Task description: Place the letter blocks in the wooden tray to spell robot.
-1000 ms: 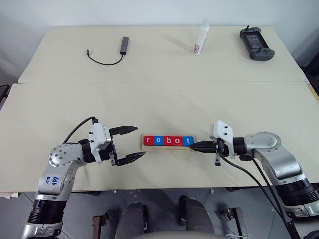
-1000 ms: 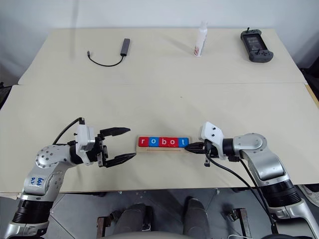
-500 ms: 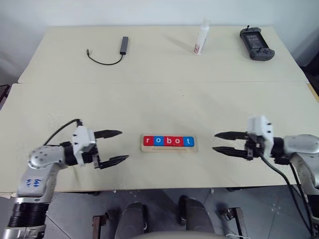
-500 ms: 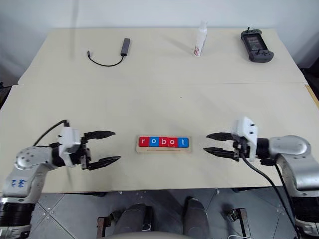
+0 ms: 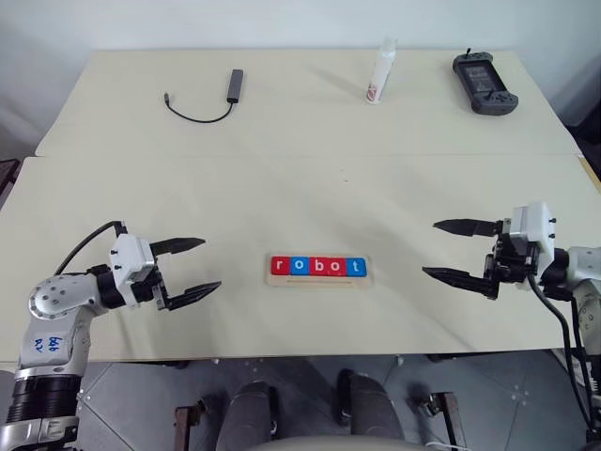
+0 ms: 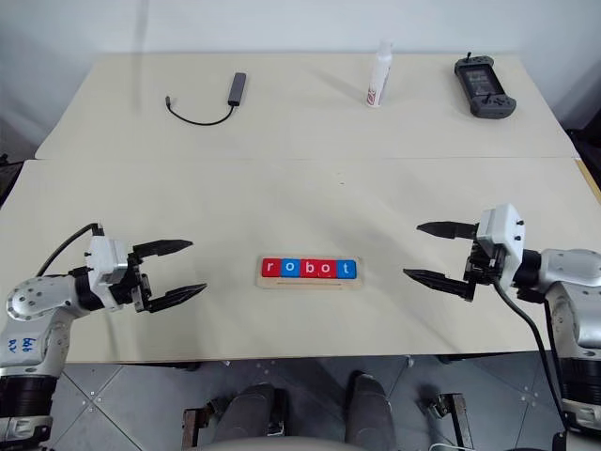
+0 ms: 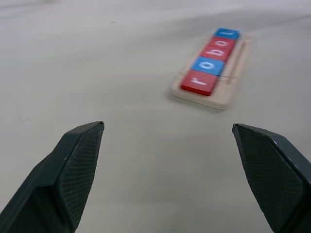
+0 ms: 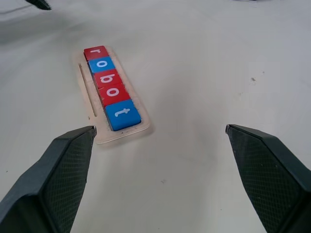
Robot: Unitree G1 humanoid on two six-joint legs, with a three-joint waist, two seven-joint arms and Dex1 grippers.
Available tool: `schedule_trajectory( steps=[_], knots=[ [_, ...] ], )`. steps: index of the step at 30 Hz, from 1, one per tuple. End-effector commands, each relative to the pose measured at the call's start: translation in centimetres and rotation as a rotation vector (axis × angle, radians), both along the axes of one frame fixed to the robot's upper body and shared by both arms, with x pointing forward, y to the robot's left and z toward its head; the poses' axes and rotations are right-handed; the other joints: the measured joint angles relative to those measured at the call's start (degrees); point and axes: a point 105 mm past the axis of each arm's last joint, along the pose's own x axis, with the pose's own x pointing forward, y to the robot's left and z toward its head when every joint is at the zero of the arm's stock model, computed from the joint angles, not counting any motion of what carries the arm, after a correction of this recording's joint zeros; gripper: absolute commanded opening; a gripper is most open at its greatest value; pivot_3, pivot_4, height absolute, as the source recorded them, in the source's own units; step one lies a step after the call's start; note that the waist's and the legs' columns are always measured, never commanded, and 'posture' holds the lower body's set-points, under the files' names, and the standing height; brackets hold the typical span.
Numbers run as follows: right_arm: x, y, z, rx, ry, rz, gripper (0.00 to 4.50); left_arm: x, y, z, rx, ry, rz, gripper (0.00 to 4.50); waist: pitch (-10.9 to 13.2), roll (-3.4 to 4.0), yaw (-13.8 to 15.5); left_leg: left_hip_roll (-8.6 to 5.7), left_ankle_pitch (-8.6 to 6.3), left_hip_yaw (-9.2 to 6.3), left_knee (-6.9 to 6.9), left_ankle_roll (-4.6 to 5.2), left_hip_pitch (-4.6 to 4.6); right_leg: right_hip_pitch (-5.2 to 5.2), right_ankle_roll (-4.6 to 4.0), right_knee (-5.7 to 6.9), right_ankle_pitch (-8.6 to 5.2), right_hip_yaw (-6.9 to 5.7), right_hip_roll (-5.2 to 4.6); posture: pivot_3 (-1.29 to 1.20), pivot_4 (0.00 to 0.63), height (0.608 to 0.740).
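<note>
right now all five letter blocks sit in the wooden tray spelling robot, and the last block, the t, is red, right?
Not quite. The letter blocks do sit in the wooden tray spelling robot, but the last block, the t block, is blue, not red. The right wrist view shows it plainly: red r, blue o, red b, red o, blue t.

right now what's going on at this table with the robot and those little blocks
Five small flat square letter blocks, coloured red, blue, red, red, blue, sit in a row in the pale wooden tray and read "robot". Nothing is being handled. The left gripper hovers open to one side of the tray and the right gripper hovers open to the other, both well apart from it and empty. At the far edge of the cream table lie a black cable adapter, a white bottle and a dark handheld controller.
</note>
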Motion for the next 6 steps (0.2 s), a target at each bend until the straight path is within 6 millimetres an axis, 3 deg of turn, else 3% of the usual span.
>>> schedule_trajectory(
  steps=[1,6],
  knots=[
    [0.45,-0.13,0.97,-0.012,-0.067,-0.001,4.47,0.18,-0.05,0.19,0.029,-0.014,0.019,4.5,0.0,0.0,-0.07,0.0,0.0,0.0,-0.01,0.0,0.0,-0.01,0.0,0.0,0.0,0.0,0.0,0.0,0.15,0.74],
    [0.99,-0.57,1.08,-0.023,-0.087,-0.016,4.47,0.69,-0.04,0.38,-0.004,-0.015,0.051,4.5,0.0,0.0,-0.15,0.01,0.0,0.01,-0.02,0.0,0.0,-0.02,0.0,0.0,0.0,-0.01,0.0,0.0,0.15,0.74]
  ],
)
